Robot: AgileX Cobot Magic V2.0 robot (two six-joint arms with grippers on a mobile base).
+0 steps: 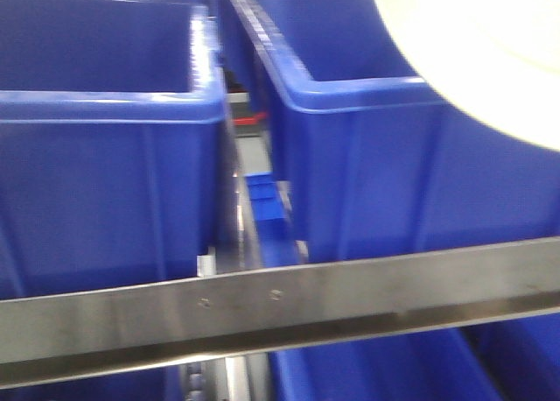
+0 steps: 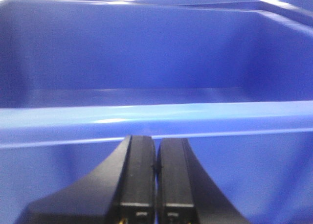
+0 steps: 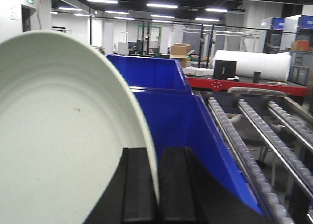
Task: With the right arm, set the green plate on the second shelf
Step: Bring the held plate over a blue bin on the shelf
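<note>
My right gripper (image 3: 156, 185) is shut on the rim of the pale green plate (image 3: 58, 136), which stands on edge and fills the left of the right wrist view. In the front view the plate (image 1: 490, 51) shows as a pale blur at the top right, above the right blue bin (image 1: 367, 165); the gripper itself is not visible there. The second shelf's steel front rail (image 1: 280, 309) with two small screws runs across the lower part of the front view. My left gripper (image 2: 156, 165) is shut and empty, close against a blue bin's rim (image 2: 156, 114).
Two large blue bins, the left one (image 1: 105, 156) and the right one, sit side by side with a narrow gap (image 1: 254, 200) between them. More blue bins (image 1: 376, 366) show below the rail. A roller conveyor (image 3: 254, 136) runs to the right of a blue bin (image 3: 181, 126).
</note>
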